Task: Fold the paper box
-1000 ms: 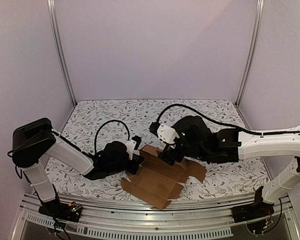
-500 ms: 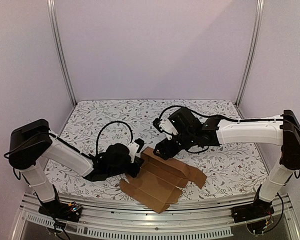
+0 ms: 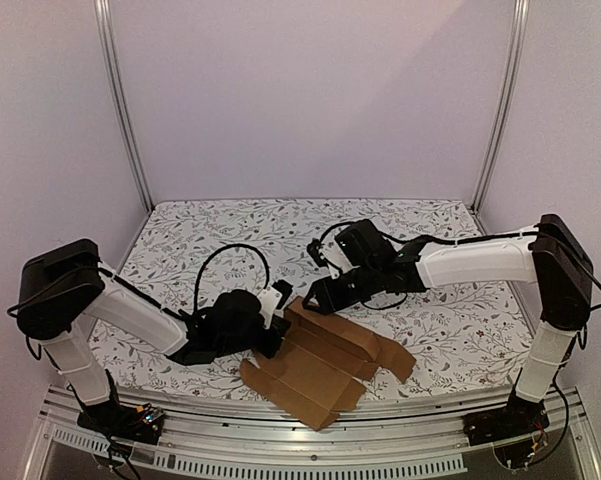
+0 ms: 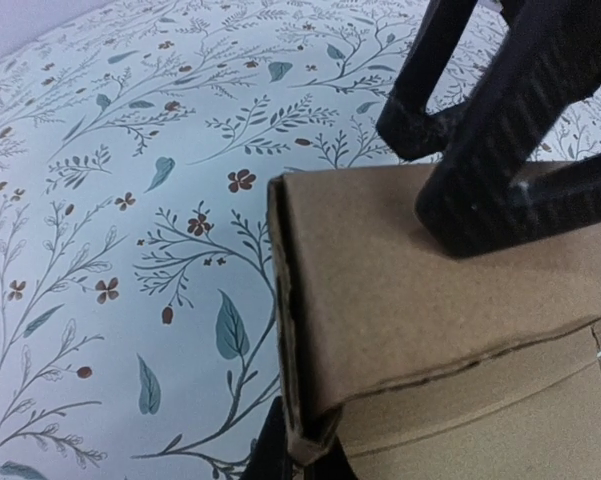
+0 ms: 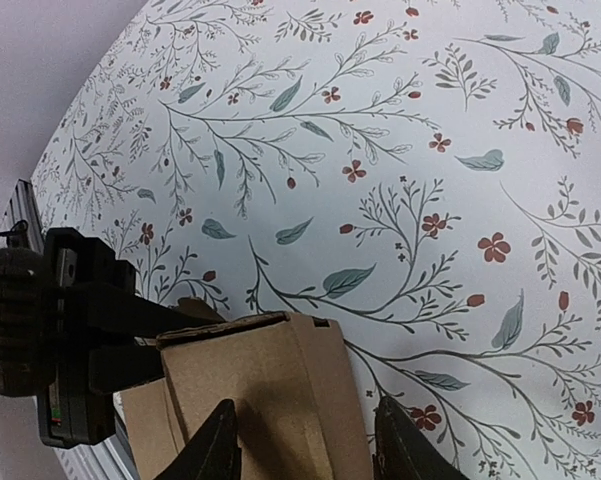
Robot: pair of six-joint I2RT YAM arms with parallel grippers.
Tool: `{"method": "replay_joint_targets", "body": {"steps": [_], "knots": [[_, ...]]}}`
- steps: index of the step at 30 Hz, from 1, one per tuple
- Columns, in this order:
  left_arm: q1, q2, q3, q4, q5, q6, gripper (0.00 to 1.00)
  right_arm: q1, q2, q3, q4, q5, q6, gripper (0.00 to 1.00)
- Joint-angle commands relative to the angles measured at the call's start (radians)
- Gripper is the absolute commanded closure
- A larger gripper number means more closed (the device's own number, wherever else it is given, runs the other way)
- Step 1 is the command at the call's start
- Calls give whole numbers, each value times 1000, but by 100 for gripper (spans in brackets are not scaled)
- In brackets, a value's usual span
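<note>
Top external: floral cloth (image 3: 210,235) around paper box (image 3: 325,362) (left end effector (image 3: 278,326) touching)

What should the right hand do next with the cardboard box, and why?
Probably close the right hand on the raised flap of the paper box. The flap sits inside that open hand, not yet gripped, and the left hand already pinches the box's edge, holding it steady.

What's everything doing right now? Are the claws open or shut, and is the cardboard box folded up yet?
paper box: lying on the table, mostly flat, one end flap folded up; not a finished box yet.
left claw: shut, pinching the folded edge of the paper box.
right claw: open, fingers apart over the raised flap, not gripping it.
</note>
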Motion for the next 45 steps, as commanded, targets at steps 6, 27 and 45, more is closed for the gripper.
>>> {"method": "replay_joint_targets", "body": {"steps": [6,27,45], "knots": [[-18,25,12,26,0,20,94,-6,41,-60,100,-79,79,67],[-9,129,87,111,-36,42,71,-1,39,-113,166,-121,124,76],[-10,134,97,138,-45,41,100,33,44,-113,214,-119,173,75]]}}
